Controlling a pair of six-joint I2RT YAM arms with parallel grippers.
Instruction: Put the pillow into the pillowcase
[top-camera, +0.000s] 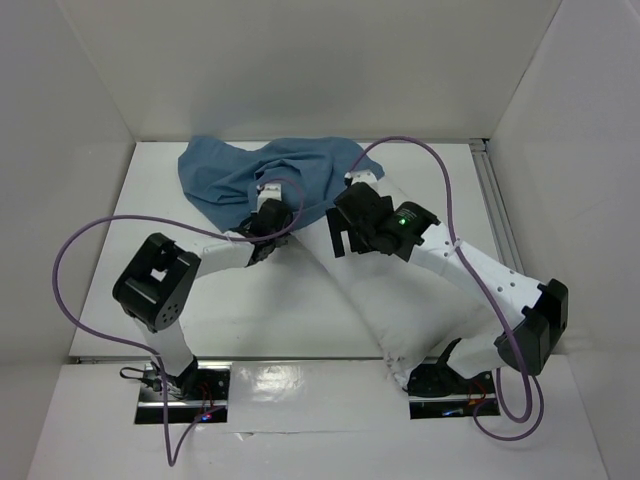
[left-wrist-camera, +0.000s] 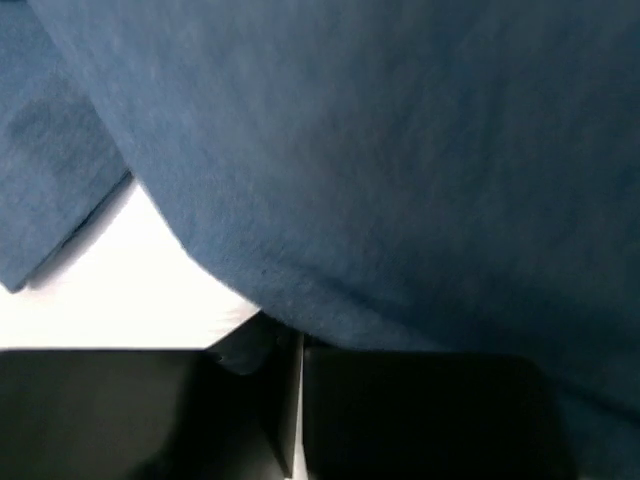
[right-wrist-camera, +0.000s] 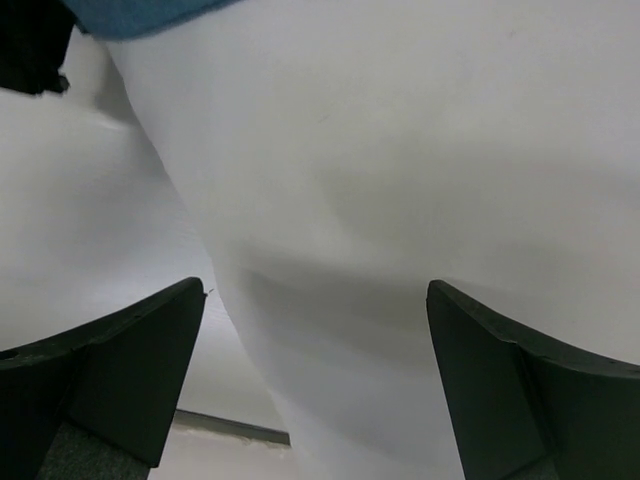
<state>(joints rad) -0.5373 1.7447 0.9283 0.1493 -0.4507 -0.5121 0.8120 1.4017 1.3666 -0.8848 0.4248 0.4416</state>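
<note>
Blue cloth of the pillowcase (top-camera: 250, 170) lies crumpled at the far middle of the table (top-camera: 250, 310) in the top view, and the pillow (top-camera: 380, 300) runs diagonally from the near right until its far end meets the cloth. We see the left gripper (top-camera: 264, 238) at the cloth's near edge and the right gripper (top-camera: 340, 232) over the pillow. On the left wrist view, the fingers (left-wrist-camera: 150, 410) sit almost together, pinching the pillowcase (left-wrist-camera: 400, 150) hem. On the right wrist view, the fingers (right-wrist-camera: 130, 350) are spread wide, straddling the pillow (right-wrist-camera: 400, 150) without clamping it
</note>
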